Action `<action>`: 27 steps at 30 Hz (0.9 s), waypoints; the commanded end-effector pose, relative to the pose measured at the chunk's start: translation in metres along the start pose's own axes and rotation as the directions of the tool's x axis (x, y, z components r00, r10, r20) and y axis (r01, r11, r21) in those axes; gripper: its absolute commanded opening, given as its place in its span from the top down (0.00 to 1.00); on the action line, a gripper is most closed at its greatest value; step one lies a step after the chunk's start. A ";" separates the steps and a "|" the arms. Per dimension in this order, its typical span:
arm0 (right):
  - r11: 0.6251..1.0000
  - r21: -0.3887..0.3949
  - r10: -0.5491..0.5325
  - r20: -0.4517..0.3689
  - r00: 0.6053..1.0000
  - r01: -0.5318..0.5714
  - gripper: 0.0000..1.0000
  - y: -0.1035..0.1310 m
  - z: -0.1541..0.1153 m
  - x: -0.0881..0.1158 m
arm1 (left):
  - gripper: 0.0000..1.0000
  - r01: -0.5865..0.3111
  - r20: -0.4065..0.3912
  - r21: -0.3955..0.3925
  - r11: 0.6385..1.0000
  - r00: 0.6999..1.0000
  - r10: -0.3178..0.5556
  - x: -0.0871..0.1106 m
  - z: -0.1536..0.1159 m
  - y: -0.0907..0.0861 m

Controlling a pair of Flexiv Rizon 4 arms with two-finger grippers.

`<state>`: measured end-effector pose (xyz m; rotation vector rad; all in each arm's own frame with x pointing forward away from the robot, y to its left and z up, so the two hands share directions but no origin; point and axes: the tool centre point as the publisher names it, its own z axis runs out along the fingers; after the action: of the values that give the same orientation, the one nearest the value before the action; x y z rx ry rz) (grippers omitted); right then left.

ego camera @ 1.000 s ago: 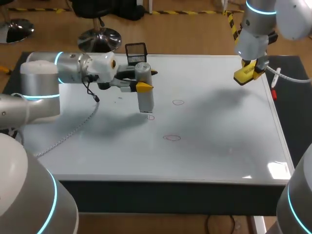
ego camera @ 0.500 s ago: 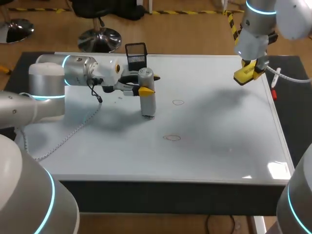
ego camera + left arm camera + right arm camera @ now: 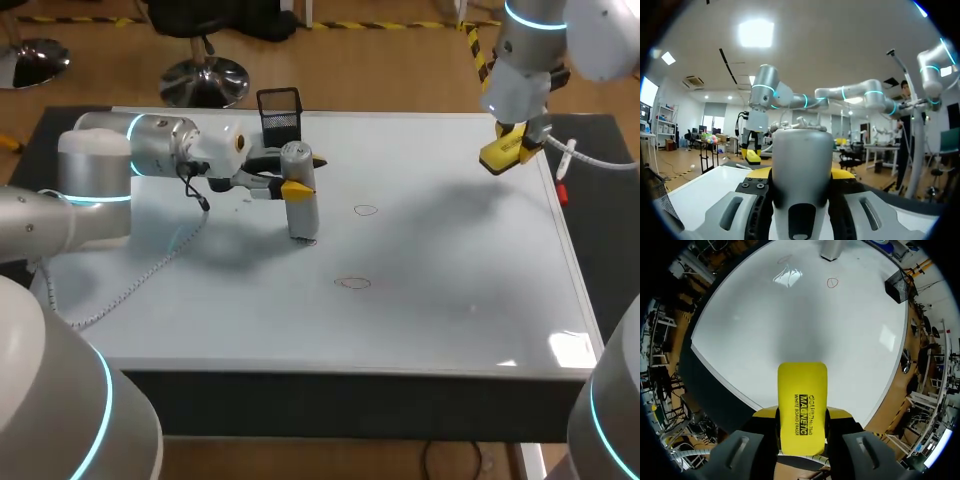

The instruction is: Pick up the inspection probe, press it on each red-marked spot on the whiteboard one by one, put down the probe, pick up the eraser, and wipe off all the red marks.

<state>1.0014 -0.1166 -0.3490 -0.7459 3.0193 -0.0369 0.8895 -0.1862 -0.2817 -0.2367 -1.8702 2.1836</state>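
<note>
The grey cylindrical probe (image 3: 302, 212) stands upright on the whiteboard (image 3: 450, 300), and my left gripper (image 3: 300, 176) is shut on its upper part. Its tip rests where one red mark lies, hiding most of it. Two more red circles show on the board, one (image 3: 365, 210) to the probe's right and one (image 3: 353, 283) nearer the front. In the left wrist view the probe (image 3: 801, 165) fills the space between the fingers (image 3: 758, 172). My right gripper (image 3: 510, 150) hangs above the board's far right corner, shut on the yellow eraser (image 3: 802, 397).
A black mesh basket (image 3: 280, 110) stands at the board's back edge behind the probe. A coiled cable (image 3: 150, 265) trails from the left arm over the board's left side. A white pen (image 3: 568, 158) and a small red item (image 3: 561, 193) lie by the right edge.
The left arm has brought the probe down and slightly forward onto the red mark that showed beside its tip a second ago. The right arm has kept still with the eraser.
</note>
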 end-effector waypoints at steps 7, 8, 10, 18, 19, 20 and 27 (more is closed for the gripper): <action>1.000 0.003 -0.001 -0.002 1.000 0.001 1.00 -0.001 -0.001 0.001 | 1.00 0.005 0.008 -0.003 1.000 1.000 -0.005 0.000 -0.002 0.001; 1.000 0.003 -0.001 -0.002 1.000 0.001 1.00 -0.001 -0.001 0.001 | 1.00 0.004 0.009 -0.003 1.000 1.000 -0.004 0.000 -0.002 0.001; 1.000 0.003 -0.001 -0.002 1.000 0.001 1.00 -0.001 -0.001 0.001 | 1.00 0.001 0.012 -0.002 1.000 1.000 -0.001 0.001 -0.002 -0.002; 1.000 0.003 -0.001 -0.002 1.000 0.001 1.00 -0.001 -0.001 0.001 | 1.00 -0.042 0.040 0.017 0.999 0.998 0.041 0.006 -0.011 -0.043; 1.000 0.003 -0.001 -0.002 1.000 0.001 1.00 -0.001 -0.001 0.001 | 1.00 -0.051 0.043 0.023 0.998 0.998 0.050 0.006 -0.014 -0.048; 1.000 0.003 -0.001 -0.002 1.000 0.001 1.00 -0.001 -0.001 0.001 | 1.00 -0.059 0.049 0.026 0.998 0.997 0.058 0.005 -0.017 -0.052; 1.000 0.003 -0.001 -0.002 1.000 0.001 1.00 -0.001 -0.001 0.001 | 1.00 -0.086 0.127 0.000 0.996 0.988 0.085 -0.008 -0.057 -0.066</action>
<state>1.0014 -0.1167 -0.3490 -0.7459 3.0193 -0.0369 0.9230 -0.1407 -0.2336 -0.2097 -1.9068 2.3152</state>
